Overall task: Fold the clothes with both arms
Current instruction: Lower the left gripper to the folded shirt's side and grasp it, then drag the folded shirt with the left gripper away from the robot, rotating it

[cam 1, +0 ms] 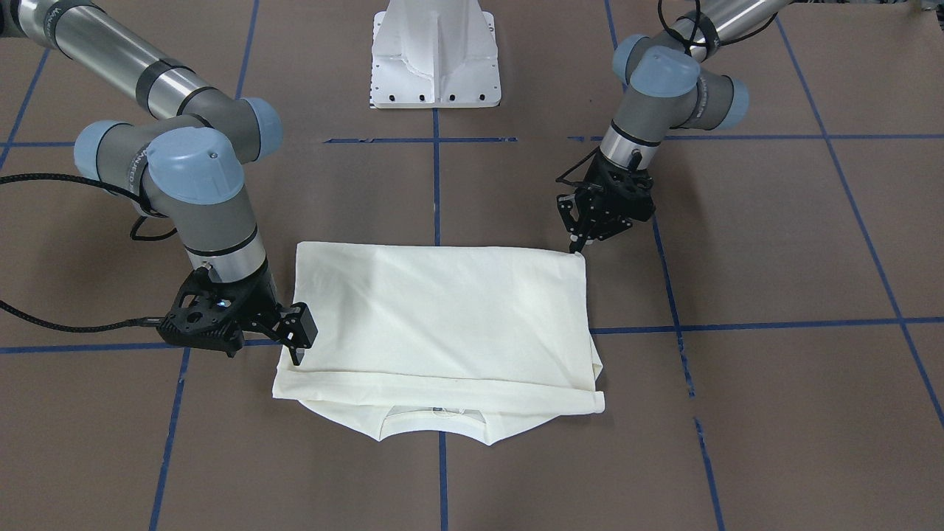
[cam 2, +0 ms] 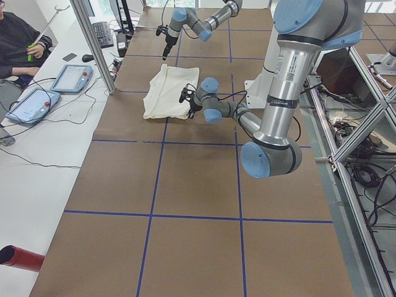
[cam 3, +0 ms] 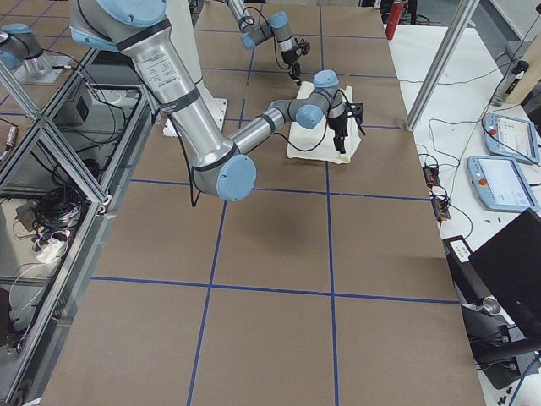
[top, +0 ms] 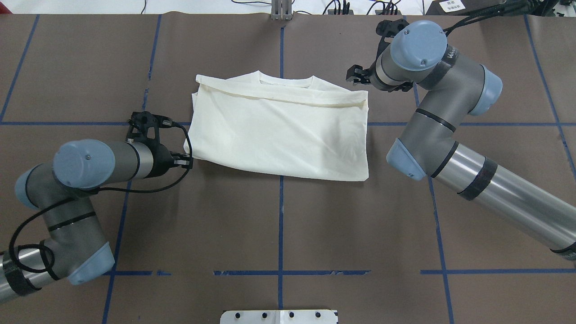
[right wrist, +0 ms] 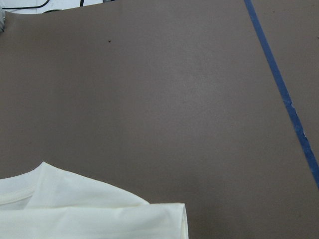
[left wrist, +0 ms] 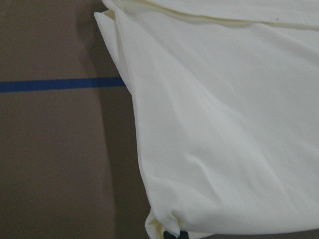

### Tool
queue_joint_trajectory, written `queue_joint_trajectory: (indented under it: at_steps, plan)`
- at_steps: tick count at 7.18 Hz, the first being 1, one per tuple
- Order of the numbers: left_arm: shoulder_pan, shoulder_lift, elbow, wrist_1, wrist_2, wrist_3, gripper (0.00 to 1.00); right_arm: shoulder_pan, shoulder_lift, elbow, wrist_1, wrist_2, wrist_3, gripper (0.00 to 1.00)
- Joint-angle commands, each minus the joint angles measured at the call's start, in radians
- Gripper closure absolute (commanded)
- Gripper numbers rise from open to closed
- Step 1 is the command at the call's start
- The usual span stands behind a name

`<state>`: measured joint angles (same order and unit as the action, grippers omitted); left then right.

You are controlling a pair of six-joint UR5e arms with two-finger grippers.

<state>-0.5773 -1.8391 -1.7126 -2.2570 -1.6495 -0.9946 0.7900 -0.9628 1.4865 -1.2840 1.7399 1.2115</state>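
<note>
T-shirt (top: 279, 130) lies mid-frame in the overhead view on the brown table (top: 279, 216): soft cream jersey, a limp rectangle, hem drawn up to the collar. Swinging the shirt round with the left gripper looks due next. Left gripper (top: 183, 161) pinches the lower-left corner. Right gripper (top: 355, 75) hovers at the upper-right corner, its jaws wide open.

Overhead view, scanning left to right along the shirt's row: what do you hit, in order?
left tool → T-shirt → right tool
</note>
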Motion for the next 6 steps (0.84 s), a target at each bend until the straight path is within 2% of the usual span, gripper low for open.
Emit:
queue_joint_trajectory:
  at_steps: [1,2,3,5,6]
  plan:
    - [-0.170,0.017,0.087,-0.006,-0.010,0.259,1.00,0.000,-0.001,-0.003,0.000,0.000,0.000,0.00]
    - [-0.237,-0.035,0.213,-0.047,-0.009,0.314,1.00,-0.002,-0.002,-0.003,0.000,0.000,0.000,0.00]
    - [-0.278,-0.131,0.366,-0.097,-0.009,0.338,1.00,-0.002,-0.005,-0.002,0.000,0.000,0.000,0.00]
    - [-0.332,-0.378,0.677,-0.117,0.002,0.368,1.00,0.002,-0.010,0.003,0.000,0.000,-0.001,0.00]
    - [-0.358,-0.443,0.759,-0.133,0.005,0.411,1.00,0.003,-0.007,0.003,0.000,0.001,0.000,0.00]
